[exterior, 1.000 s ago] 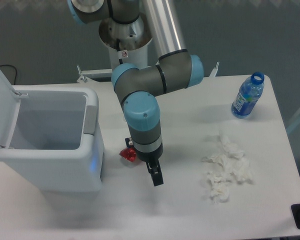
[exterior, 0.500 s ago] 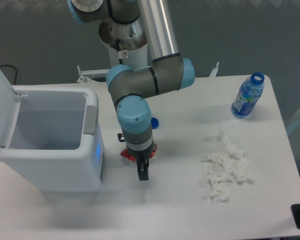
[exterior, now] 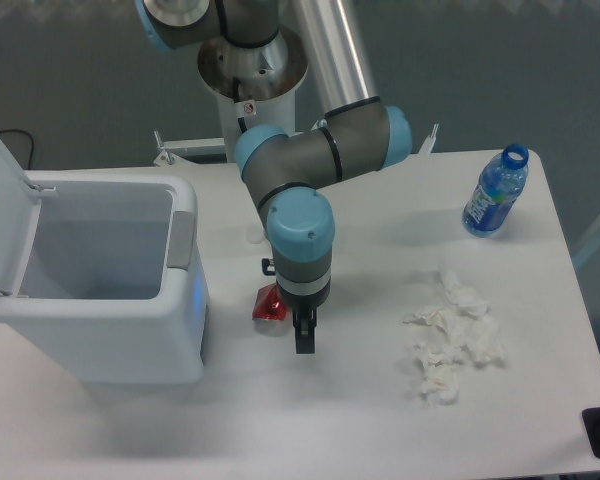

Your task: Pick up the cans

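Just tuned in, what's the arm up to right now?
The arm has its gripper a little above the table, right beside the crushed red can, which lies next to the open white bin. The can is not lifted; the gripper is open. A blue bottle and crumpled tissues lie untouched to the side.

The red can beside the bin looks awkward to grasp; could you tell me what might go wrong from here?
1. The red can is crushed and partly hidden under the wrist, so the fingers may close on an uneven edge and slip.
2. The gripper sits just right of the can, so lowering now could miss or nudge it.
3. The white bin stands close on the left, leaving little room.
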